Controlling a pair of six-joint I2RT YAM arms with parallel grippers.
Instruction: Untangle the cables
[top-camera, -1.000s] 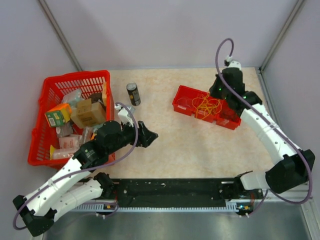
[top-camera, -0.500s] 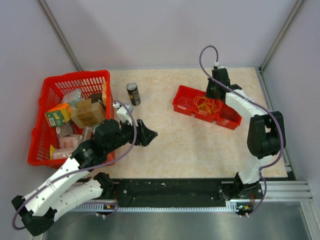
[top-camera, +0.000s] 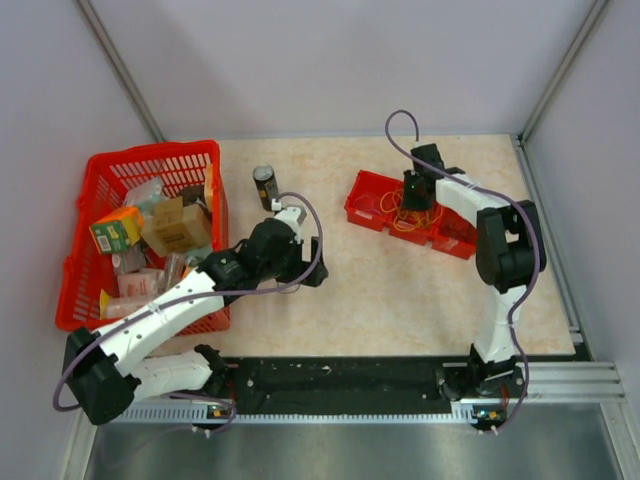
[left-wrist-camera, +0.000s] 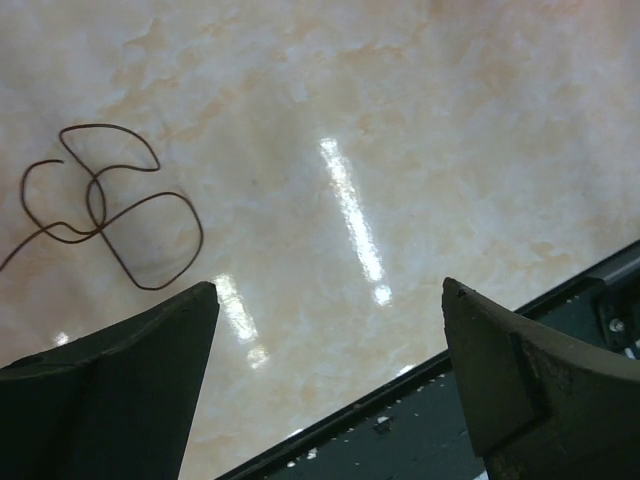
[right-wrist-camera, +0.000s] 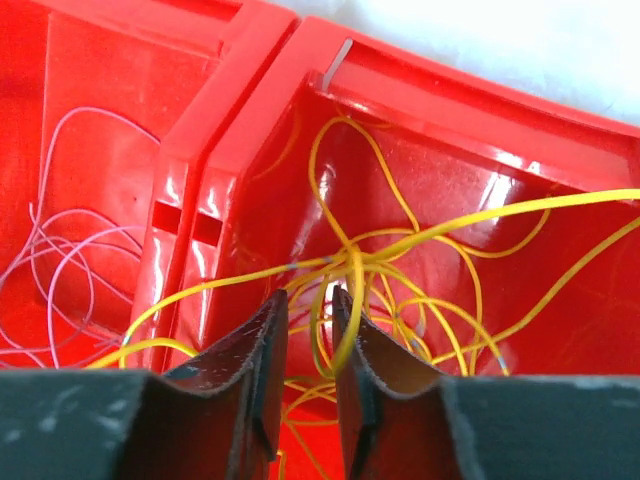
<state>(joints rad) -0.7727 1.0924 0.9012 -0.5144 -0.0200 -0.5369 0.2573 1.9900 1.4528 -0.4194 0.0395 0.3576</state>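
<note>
Left gripper (left-wrist-camera: 328, 300): spread wide, holding nothing; brown cable (left-wrist-camera: 100, 205) looped on table (left-wrist-camera: 420, 130), upper left of its view. Right gripper (right-wrist-camera: 310, 300): nearly closed inside tray (right-wrist-camera: 240, 110), yellow cables (right-wrist-camera: 400, 250) threading the slit, grip not discernible. Pale cable (right-wrist-camera: 60, 250): compartment at left.

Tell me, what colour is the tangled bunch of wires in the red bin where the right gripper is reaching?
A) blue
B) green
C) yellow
C: in the right wrist view, the tangled wires lying in the red bin at the right gripper are plainly yellow, and one strand runs between its nearly closed fingers.
</note>
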